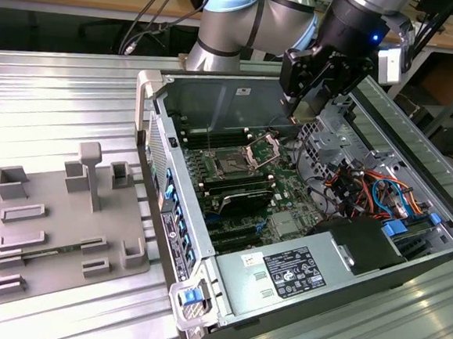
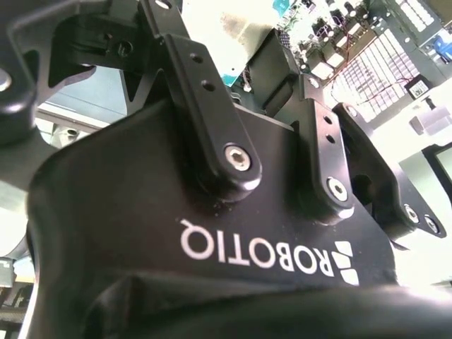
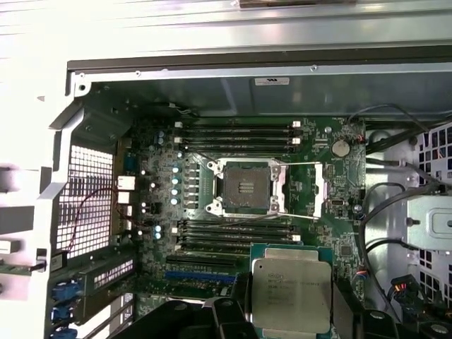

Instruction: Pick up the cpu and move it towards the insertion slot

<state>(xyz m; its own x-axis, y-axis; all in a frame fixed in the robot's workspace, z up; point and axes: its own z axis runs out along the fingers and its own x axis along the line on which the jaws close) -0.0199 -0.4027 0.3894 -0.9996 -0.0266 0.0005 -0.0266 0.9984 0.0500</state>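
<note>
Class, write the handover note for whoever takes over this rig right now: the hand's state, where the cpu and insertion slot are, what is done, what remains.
Hand: above the open computer case, shut on the cpu, which shows gripped at its edges in the first wrist view.
Insertion slot: on the motherboard, retention plate swung open, dark centre bare.
Done: cpu picked up and lifted over the case.
Left: the cpu is not yet over the slot; it sits apart from it, past the memory slots.
</note>
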